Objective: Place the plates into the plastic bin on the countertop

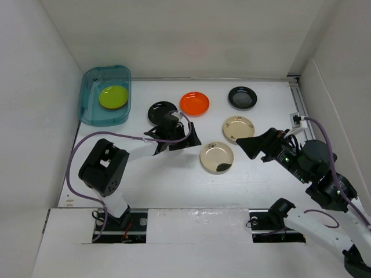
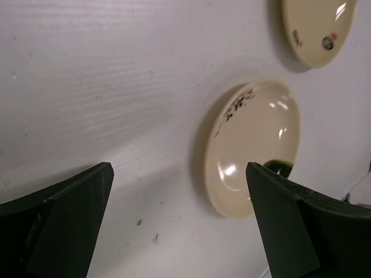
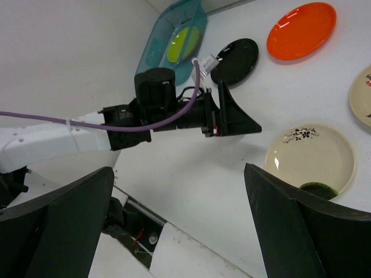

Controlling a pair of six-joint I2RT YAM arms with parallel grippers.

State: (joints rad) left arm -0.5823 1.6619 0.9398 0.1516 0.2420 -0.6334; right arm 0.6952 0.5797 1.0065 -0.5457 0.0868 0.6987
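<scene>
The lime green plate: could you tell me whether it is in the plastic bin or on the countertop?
In: the lime green plate lies within the teal walls of the plastic bin.

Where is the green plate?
In the top view, the green plate lies inside the blue bin at the table's far left corner, with a black plate just right of the bin.

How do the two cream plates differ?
The near cream plate has a black floral sprig; the far cream plate has small black and red marks. The near one has a dark green patch at its rim; the far one shows none. Both are round, shallow, alike in size, and lie right side up on the countertop.
</scene>
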